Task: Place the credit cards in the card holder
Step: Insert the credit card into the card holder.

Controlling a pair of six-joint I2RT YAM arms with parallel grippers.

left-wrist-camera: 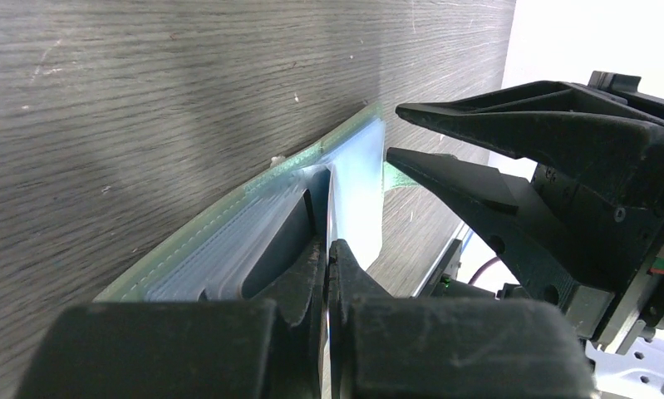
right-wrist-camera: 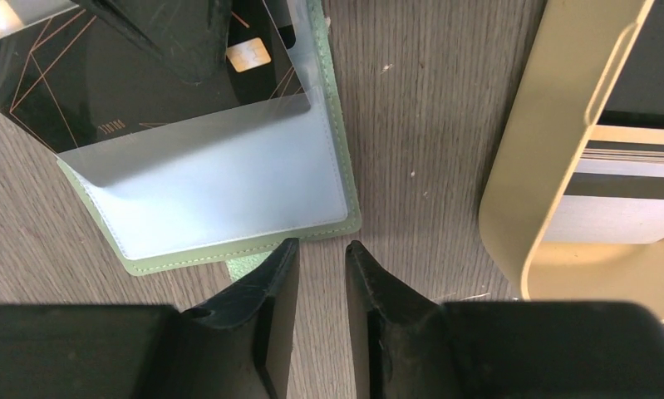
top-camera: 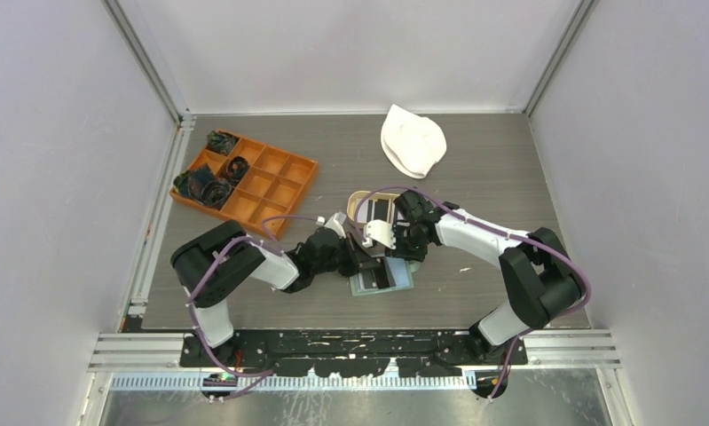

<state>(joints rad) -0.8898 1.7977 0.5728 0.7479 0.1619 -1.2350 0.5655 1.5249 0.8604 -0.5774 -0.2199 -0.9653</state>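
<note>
The sage-green card holder [top-camera: 384, 279] lies open on the table between my two grippers, its pale blue-grey pockets [right-wrist-camera: 228, 179] facing up. My left gripper [left-wrist-camera: 328, 245] is shut on a thin credit card seen edge-on [left-wrist-camera: 329, 208], which reaches into a pocket of the holder [left-wrist-camera: 228, 241]. In the right wrist view this is a black card with gold lines [right-wrist-camera: 87, 83], partly under the clear pocket. My right gripper [right-wrist-camera: 318, 247] is open just off the holder's edge, with only bare wood between its fingers. More credit cards [right-wrist-camera: 619, 187] lie in the tan tray [right-wrist-camera: 519, 191].
The tan oval tray [top-camera: 359, 196] sits just behind the grippers. An orange compartment box [top-camera: 271, 182] with dark cord bundles [top-camera: 204, 185] stands at the back left. A white crumpled object [top-camera: 413, 142] lies at the back right. Grey walls surround the table.
</note>
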